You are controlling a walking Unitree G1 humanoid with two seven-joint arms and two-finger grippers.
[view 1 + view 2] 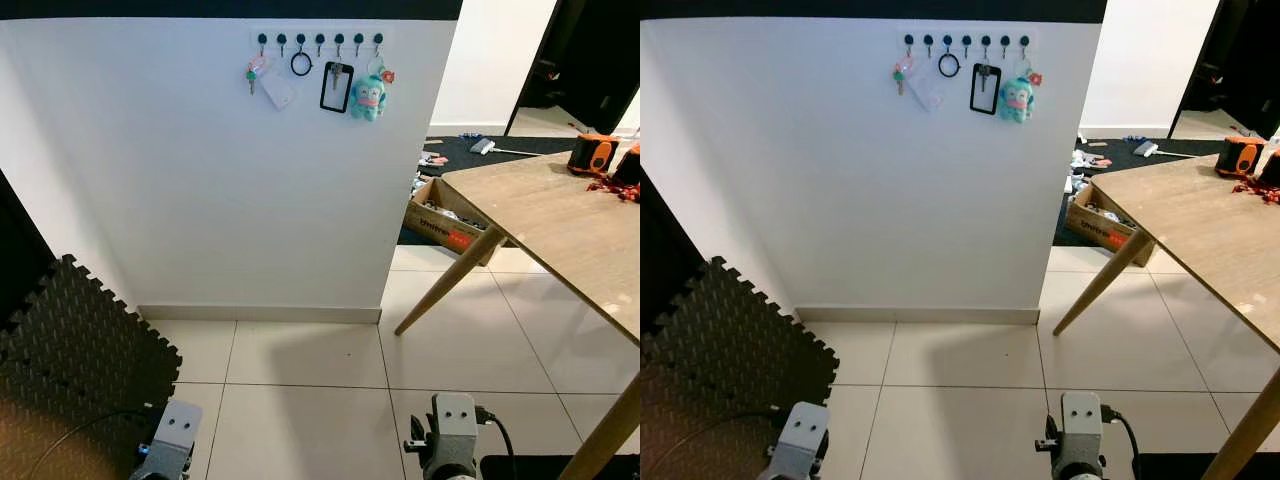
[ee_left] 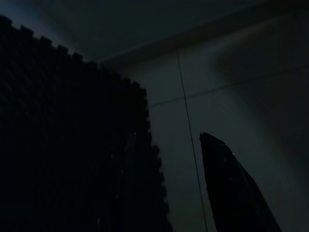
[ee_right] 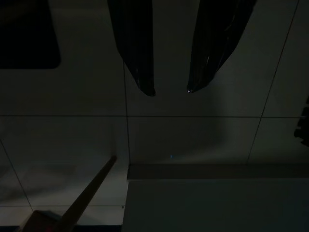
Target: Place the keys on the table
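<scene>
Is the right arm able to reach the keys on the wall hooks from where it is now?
Probably not yet. The keys hang high on the wall, while the right gripper hangs low over the floor tiles; nothing stands between.

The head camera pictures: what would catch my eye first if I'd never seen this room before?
Probably the row of hooks high on the white wall, hung with keys, a black ring, a card holder and a turquoise plush charm. To the right, a wooden table juts in, and a dark foam mat covers the floor at lower left.
</scene>
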